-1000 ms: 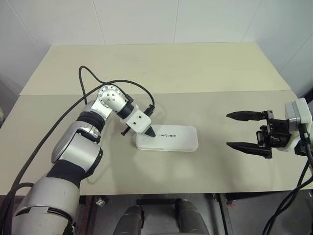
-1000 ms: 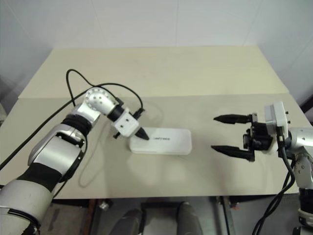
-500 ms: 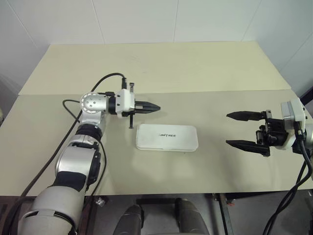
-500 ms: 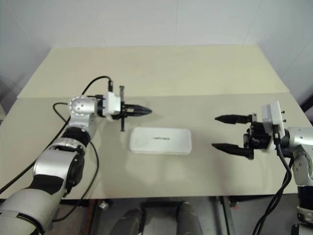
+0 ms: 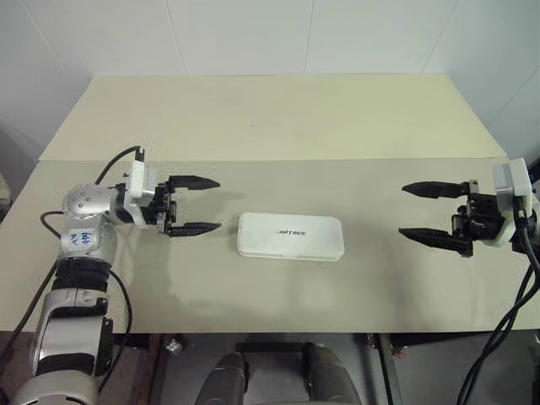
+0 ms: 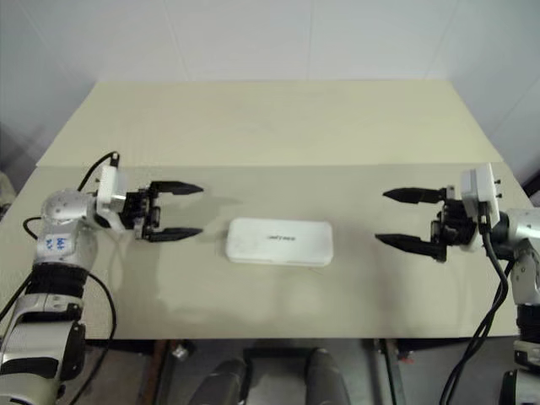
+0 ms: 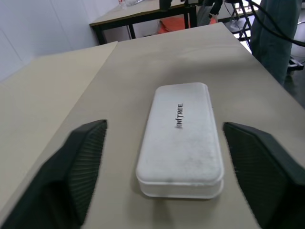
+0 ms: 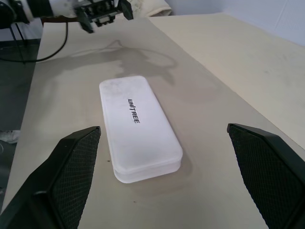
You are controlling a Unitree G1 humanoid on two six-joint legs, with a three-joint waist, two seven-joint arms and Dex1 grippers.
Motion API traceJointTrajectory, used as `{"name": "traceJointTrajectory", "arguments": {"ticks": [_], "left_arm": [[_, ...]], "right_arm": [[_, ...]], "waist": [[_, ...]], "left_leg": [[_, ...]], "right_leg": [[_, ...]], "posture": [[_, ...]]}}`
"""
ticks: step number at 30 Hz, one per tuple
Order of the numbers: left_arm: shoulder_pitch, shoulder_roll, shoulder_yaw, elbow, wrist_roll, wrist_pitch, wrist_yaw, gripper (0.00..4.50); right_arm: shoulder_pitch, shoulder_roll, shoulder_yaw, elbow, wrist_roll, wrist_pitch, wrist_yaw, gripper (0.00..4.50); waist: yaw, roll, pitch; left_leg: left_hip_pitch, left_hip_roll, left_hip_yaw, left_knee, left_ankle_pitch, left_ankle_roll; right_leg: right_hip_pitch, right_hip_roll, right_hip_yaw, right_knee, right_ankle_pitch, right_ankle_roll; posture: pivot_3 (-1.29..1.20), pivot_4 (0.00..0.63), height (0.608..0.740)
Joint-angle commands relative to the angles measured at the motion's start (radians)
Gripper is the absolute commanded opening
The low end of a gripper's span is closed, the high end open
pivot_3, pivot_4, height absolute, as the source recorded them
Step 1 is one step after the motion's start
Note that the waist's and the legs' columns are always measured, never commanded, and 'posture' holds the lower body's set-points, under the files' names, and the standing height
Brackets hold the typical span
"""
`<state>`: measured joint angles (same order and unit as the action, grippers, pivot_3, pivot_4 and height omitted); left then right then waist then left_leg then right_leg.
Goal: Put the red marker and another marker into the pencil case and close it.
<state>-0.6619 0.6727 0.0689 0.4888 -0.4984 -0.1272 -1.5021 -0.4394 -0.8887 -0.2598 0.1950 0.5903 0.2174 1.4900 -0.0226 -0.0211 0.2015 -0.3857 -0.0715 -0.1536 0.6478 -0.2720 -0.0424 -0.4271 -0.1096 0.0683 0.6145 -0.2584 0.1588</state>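
the left gripper (image 5: 195,204) has come off the case (image 5: 289,236): a second ago its fingers were together with the tip pressed on the lid's far-left corner, and now it has pulled away to its own side, turned level to point across at the case, and spread its fingers wide with nothing between them. the right gripper (image 5: 433,214) has hardly shifted; its fingers stand wide apart as before, also holding nothing, aimed back at the case from the other side.

the case lies flat on the table (image 5: 278,118), lid down and shut, between the two sets of fingertips but clear of both, a little nearer the left ones. in the left wrist view it sits just ahead of the fingers (image 7: 81,157), end on, with the dark print facing up.

neither marker can be seen on the table, so my guess is both are inside the shut case. if so, that press on the lid was the closing step, and the task looks done or all but done.
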Motion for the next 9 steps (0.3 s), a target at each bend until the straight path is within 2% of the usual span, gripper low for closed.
{"name": "traceJointTrajectory", "arguments": {"ticks": [1, 5, 9], "left_arm": [[0.000, 0.050, 0.041, -0.016, -0.026, -0.001, -0.095, 4.44], [-0.013, 0.089, 0.056, -0.017, -0.036, 0.036, -0.084, 4.44], [-0.054, 0.077, 0.089, 0.043, -0.022, -0.069, -0.064, 4.44]], "right_arm": [[-0.050, -0.027, 0.003, 0.011, -0.005, -0.013, 0.030, 4.50], [-0.088, -0.027, 0.022, 0.036, -0.015, -0.009, 0.041, 4.50], [-0.139, 0.000, 0.051, 0.072, -0.034, -0.023, 0.032, 4.50]], "waist": [[-0.003, 0.000, 0.000], [-0.006, 0.000, 0.000], [-0.005, 0.000, 0.000]], "left_leg": [[0.000, 0.000, 0.000, 0.000, 0.000, 0.000], [0.000, 0.000, 0.000, -0.001, 0.000, 0.000], [0.000, 0.000, 0.001, -0.001, 0.000, 0.000]], "right_leg": [[0.000, 0.000, 0.000, 0.000, 0.000, 0.000], [0.000, 0.000, 0.000, 0.000, 0.000, 0.000], [0.000, 0.000, 0.000, -0.001, 0.000, 0.000]], "posture": [[0.00, 0.150, 0.740], [0.00, 0.150, 0.740], [0.00, 0.150, 0.740]]}}
